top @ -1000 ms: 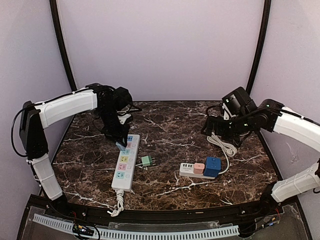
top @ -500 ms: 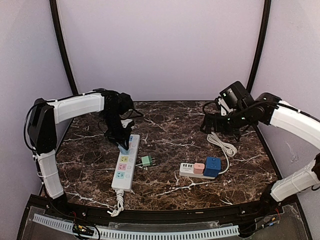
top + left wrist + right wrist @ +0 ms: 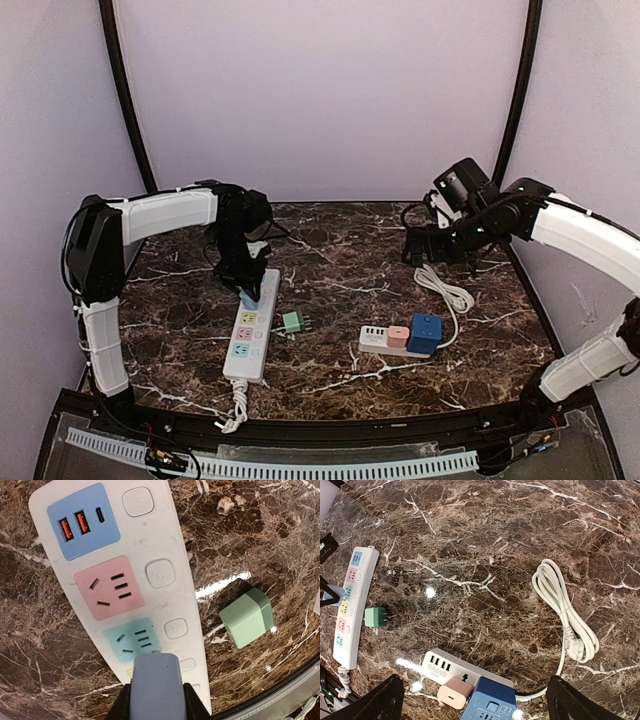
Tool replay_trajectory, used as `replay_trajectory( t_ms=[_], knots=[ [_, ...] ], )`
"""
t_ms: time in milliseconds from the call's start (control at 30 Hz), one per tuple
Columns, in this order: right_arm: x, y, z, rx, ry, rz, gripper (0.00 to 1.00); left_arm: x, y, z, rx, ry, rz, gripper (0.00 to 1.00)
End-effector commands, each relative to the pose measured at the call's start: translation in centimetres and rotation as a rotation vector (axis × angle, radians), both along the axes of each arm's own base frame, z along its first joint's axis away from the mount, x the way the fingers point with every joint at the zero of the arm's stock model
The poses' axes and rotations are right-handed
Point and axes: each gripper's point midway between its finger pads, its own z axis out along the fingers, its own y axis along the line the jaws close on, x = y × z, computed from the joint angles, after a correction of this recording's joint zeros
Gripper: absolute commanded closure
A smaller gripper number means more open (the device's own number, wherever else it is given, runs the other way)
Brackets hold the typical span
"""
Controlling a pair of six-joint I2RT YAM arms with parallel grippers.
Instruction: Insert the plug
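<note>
your left fingers [image 3: 243, 284] are clamped on the blue-grey plug [image 3: 154, 680], one dark finger each side of its body. from the left wrist cam the plug hangs over the white power strip [image 3: 165, 540], its leading edge right at the near rim of the teal socket [image 3: 132, 639]. a sliver of yellow socket shows beside it. can't tell whether the prongs touch the strip, they're hidden under the plug body. further along the strip you've got the pink socket [image 3: 107, 587], then the blue usb panel [image 3: 84, 521] at the end, w/ round buttons down one side. in the top view the plug sits over the far half of the strip, toward its left edge. the green adapter [image 3: 247, 617] lies on its side on the desk [image 3: 340, 260], just beside the strip, not touching.

your right fingers [image 3: 442, 252] are spread wide w/ nothing btw them, up over the far-right part of the desk, above the coiled white cable [image 3: 565, 610]. nearer you, a small white usb strip [image 3: 437, 662] carries a pink adapter [image 3: 454, 694] and a blue cube [image 3: 490, 702] side by side.
</note>
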Motion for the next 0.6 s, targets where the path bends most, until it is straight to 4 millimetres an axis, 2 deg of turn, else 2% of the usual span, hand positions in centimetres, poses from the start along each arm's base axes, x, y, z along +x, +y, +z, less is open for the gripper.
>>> replay_trajectory(
  t_ms=[0,567],
  knots=[
    [0.8,0.0,0.5,-0.023,-0.023,0.019,0.01,0.4,0.5,0.2,0.029,-0.007,0.023,0.99],
    [1.6,0.3,-0.2,-0.039,-0.004,0.019,0.01,1.4,0.9,-0.6,0.063,-0.004,0.047,0.99]
  ],
)
